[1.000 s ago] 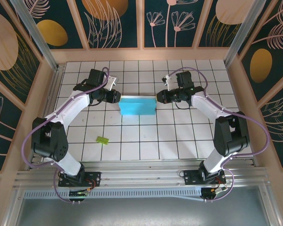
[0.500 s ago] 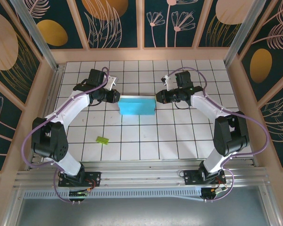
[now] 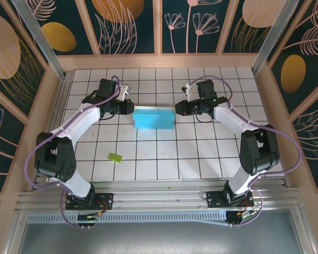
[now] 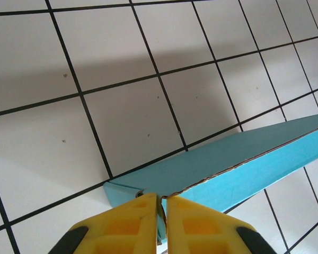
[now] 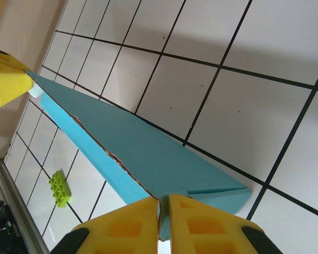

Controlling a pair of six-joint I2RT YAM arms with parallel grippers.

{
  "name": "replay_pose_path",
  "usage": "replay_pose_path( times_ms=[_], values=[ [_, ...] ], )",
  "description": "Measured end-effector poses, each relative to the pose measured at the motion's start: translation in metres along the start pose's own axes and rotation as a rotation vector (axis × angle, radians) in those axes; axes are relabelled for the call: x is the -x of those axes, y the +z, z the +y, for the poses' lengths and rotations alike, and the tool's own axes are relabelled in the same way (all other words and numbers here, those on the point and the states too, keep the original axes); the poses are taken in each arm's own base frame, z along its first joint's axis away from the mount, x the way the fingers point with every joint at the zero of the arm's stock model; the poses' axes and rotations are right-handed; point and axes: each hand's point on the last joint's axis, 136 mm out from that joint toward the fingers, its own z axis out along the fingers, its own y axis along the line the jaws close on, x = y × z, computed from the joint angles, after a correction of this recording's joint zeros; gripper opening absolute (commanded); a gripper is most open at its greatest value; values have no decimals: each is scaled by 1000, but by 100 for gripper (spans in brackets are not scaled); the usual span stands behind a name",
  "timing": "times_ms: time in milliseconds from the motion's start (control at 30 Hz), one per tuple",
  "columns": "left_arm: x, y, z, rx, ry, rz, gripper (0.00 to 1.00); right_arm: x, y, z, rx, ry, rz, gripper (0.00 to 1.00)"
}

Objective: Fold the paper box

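**Both pincers clamped on the ends of the turquoise box**

The paper box (image 3: 154,118) stands upright in the middle of the tiled desk (image 3: 201,153), a turquoise rectangle stretched left to right between the two arms. At its left end sits the left pincer (image 3: 131,107). The left wrist view shows its yellow fingers (image 4: 132,222) pressed almost together, with the box's corner edge nipped in the thin slit between them. At the other end the right pincer (image 3: 176,109) has the same hold, its pads (image 5: 201,222) squeezed tight on the box's right corner. A raw cardboard edge runs along the box's length in both wrist views. A lime-green brick (image 3: 115,157) rests on the desk nearer the arm bases, well apart from the box.
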Motion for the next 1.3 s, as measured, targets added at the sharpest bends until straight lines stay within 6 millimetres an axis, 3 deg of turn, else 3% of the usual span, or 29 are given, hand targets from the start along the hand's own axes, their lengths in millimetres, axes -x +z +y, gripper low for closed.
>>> replay_pose_path(
  times_ms=[600,1300],
  values=[
    [-1,0,-2,-11,-10,-8,11,3,2,-1,3,138,-6,14],
    [-11,3,-1,-39,-33,-17,11,-2,8,-11,-27,118,-28,12]
  ],
)
